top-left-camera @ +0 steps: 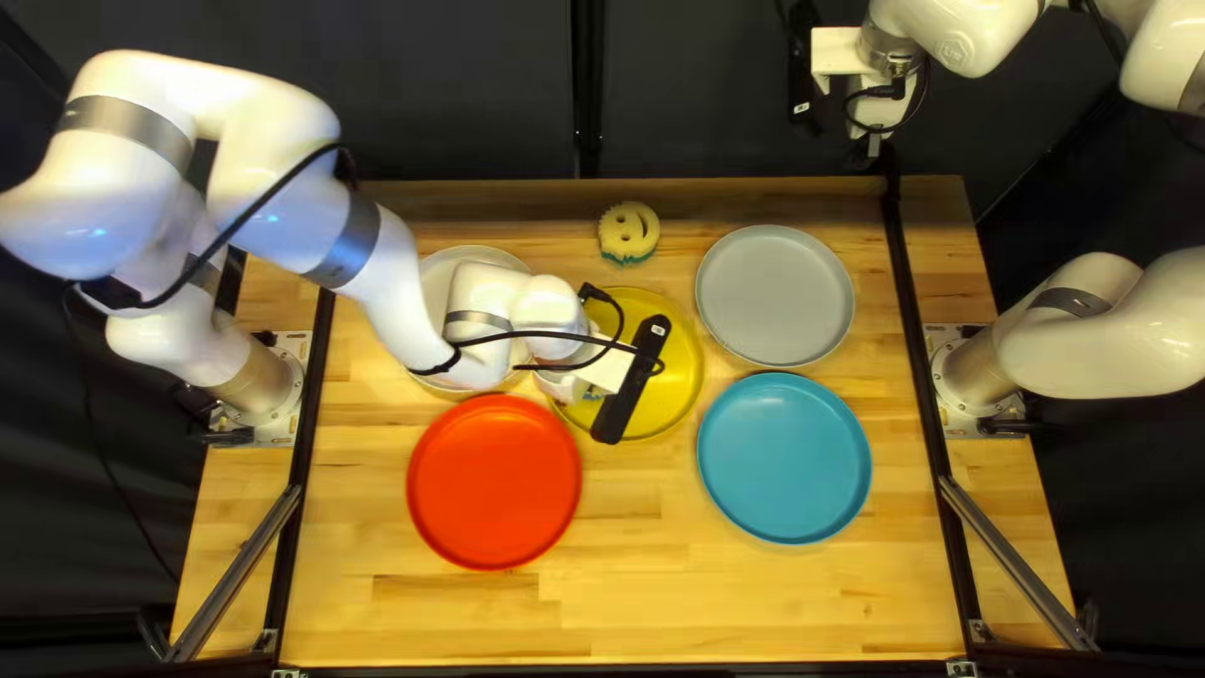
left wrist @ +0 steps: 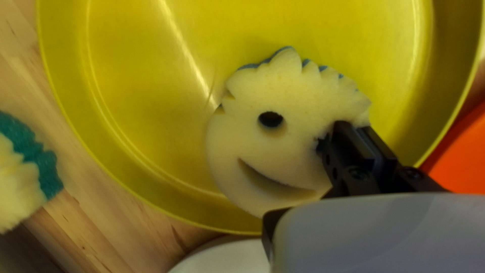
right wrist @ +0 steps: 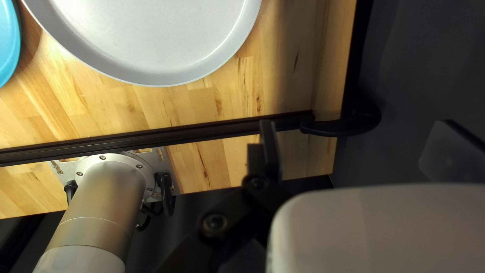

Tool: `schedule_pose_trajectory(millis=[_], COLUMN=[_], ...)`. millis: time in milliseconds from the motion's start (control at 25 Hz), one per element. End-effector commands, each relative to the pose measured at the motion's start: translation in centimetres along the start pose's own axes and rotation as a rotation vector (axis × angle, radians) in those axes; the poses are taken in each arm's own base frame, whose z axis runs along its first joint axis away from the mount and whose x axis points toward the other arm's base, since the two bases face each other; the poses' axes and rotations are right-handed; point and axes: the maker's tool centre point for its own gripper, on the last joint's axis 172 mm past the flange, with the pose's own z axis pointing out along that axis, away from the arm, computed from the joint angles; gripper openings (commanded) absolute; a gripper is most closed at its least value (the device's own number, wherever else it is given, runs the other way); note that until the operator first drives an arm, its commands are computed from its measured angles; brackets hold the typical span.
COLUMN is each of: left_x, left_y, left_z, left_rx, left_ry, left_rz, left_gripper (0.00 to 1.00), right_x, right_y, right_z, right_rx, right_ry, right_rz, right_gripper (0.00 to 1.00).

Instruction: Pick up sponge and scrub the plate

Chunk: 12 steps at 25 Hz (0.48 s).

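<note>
Left gripper [top-left-camera: 561, 386], closest to its wrist camera, is clamped on the smiley sponge [left wrist: 242, 144], which is over the yellow plate [left wrist: 146, 101], toward its 8 o'clock side in the top left view; can't tell if it touches the plate. Around that plate, same view: second sponge [top-left-camera: 629, 230] at 12, light gray plate [top-left-camera: 775, 295] at 2, blue plate [top-left-camera: 785, 458] at 4, red plate [top-left-camera: 493, 482] between 7 and 8, white plate [top-left-camera: 442, 279], partly hidden by left arm [top-left-camera: 396, 295], between 9 and 10. Right gripper [top-left-camera: 874, 150], past the table's far edge, around 1 o'clock, fingers apart.
</note>
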Motion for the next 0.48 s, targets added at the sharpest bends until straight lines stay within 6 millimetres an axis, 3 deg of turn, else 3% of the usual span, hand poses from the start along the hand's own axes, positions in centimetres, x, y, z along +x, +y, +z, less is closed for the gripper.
schedule_pose_trajectory(millis=[40,320,480], left_x=[2.9,6.7,6.6], left_y=[-2.3,-5.3,-6.0], left_z=[0.5,0.8,1.4], left_rx=[0.008,0.017,0.012], left_ry=[0.017,0.044,0.048], left_rz=[0.005,0.030,0.037], left_gripper=[0.00,0.00,0.00], right_x=[0.0,0.0,0.0], right_y=[0.0,0.0,0.0], right_z=[0.0,0.0,0.0], right_rx=[0.000,0.000,0.000], right_ry=[0.000,0.000,0.000], right_rz=[0.000,0.000,0.000], right_gripper=[1.00,1.00,1.00])
